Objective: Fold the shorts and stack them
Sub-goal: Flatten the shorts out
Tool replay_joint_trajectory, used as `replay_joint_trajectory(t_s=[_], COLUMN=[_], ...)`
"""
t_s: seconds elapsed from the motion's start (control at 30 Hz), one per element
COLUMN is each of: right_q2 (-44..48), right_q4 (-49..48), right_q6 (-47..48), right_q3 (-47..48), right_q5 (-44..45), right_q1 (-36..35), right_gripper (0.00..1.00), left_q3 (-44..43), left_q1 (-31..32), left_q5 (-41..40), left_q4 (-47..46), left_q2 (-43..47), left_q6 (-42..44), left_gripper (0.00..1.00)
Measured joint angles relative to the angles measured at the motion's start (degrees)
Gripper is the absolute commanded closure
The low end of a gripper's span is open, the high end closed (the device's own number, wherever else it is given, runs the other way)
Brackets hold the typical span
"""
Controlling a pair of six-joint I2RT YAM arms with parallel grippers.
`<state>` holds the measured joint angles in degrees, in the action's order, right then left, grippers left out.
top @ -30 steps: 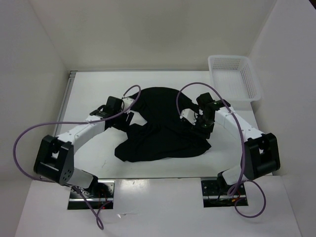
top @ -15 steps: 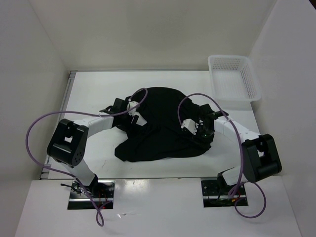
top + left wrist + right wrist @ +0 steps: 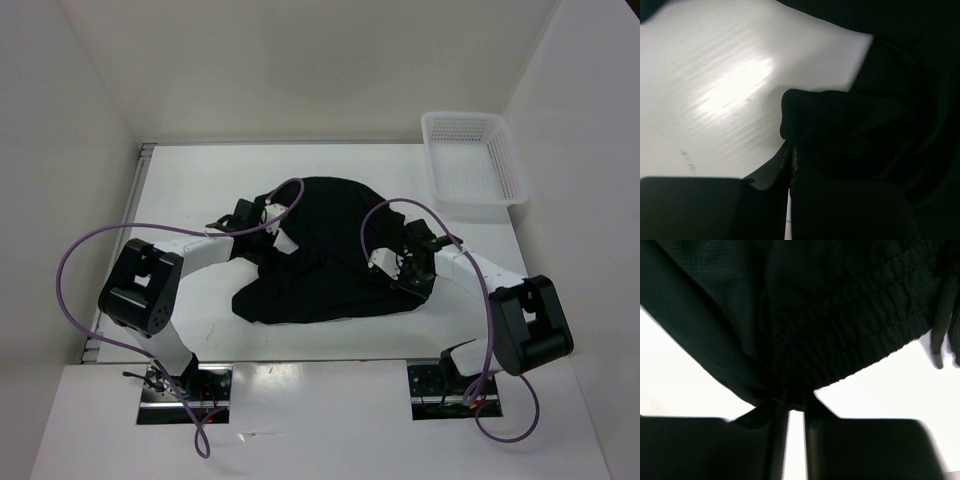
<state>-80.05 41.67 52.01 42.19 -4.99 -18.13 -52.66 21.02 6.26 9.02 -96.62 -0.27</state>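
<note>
So the shorts (image 3: 330,250) are a rumpled black heap in the middle of the bench (image 3: 200,180), a bit nearer the front edge than the back. No fold in them yet that I'd call deliberate.

The big change: a second ago both sets of jaws were spread and hanging over the cloth. Now both have dropped onto it and closed. The left jaws sit at the heap's left edge and are pressed right together. As far as I can make out in that dark wrist view, there's a fold of fabric (image 3: 840,120) caught at the tips. The right jaws are on the right side, toward the front edge. The wrist view there shows the gathered waistband (image 3: 860,325) bunched into the narrow gap between them, so that one's pinching cloth.

The left arm (image 3: 200,248) has also swung its elbow in closer, and the right arm (image 3: 480,270) sits lower than it did.

My read is that the grab is done on both sides, so lifting and spreading the shorts flat comes next. The actual folding hasn't started.

The white basket (image 3: 470,118) sits untouched at the far right corner.
</note>
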Motion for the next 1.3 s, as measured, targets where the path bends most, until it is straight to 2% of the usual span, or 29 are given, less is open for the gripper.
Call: replay_joint_trajectory(t_s=[0.07,0.13,0.27,0.3,0.4,0.43,0.47,0.5,0.53,0.57,0.63,0.73,0.9,1.03,1.13,1.3], right_q2=[0.4,0.5,1.0,1.0,1.1,1.1,1.1,1.1,1.1,1.1,1.1,1.1,1.1,1.1,1.3,4.9], right_q4=[-0.1,-0.1,-0.2,-0.3,-0.6,-0.6,-0.6,-0.7,-0.8,-1.0,-1.3,-1.2,-1.6,-1.9,-1.2,1.7], right_q6=[0.3,0.6,1.3,1.5,1.7,1.7,1.6,1.4,1.0,0.7,0.0,-1.7,-4.1,-4.6,-3.0,1.6], right_q3=[-0.3,-0.3,-0.7,-0.7,-0.7,-0.7,-0.7,-0.7,-0.6,-0.6,-0.3,1.7,8.4,12.3,12.8,10.4], right_q5=[0.1,0.1,0.1,0.0,-0.1,-0.1,-0.1,-0.1,0.0,0.2,0.5,0.8,1.0,1.2,1.3,2.0], right_q1=[0.0,0.0,0.0,0.0,0.0,0.0,0.0,0.0,0.0,0.0,0.0,0.0,0.0,0.0,0.0,-3.1], right_gripper=[0.97,1.0,0.99,0.96,0.92,0.82,0.7,0.54,0.39,0.36,0.33,0.33,0.33,0.35,0.37,0.37], left_q3=[0.0,-0.1,-2.7,-3.5,-4.7,-4.7,-4.7,-4.7,-4.7,-4.7,-4.7,-4.7,-4.3,-3.8,-1.1,1.6], left_q1=[-0.1,-1.4,-5.9,-6.6,-6.9,-6.5,-6.3,-6.1,-6.0,-6.1,-6.2,-6.3,-6.0,-5.4,-5.3,-4.6], left_q5=[-3.6,-7.1,-13.4,-14.5,-16.7,-17.3,-17.9,-18.4,-19.2,-20.0,-20.9,-21.6,-18.4,-13.2,-9.5,-7.0], left_q4=[-1.2,-2.7,-4.5,-5.3,-7.5,-8.2,-8.3,-8.4,-8.4,-8.4,-7.7,-4.3,6.2,16.0,20.6,24.1], left_q2=[0.0,0.0,0.0,0.0,0.0,0.0,0.0,0.0,0.0,0.0,0.3,2.0,11.3,16.3,15.0,13.4], left_q6=[0.0,0.1,0.0,0.0,0.0,0.0,0.1,0.3,0.5,0.4,0.3,0.2,0.0,0.1,0.1,0.1], left_gripper=[1.0,1.0,1.0,1.0,0.93,0.87,0.76,0.63,0.33,0.23,0.16,0.17,0.29,0.29,0.25,0.25])
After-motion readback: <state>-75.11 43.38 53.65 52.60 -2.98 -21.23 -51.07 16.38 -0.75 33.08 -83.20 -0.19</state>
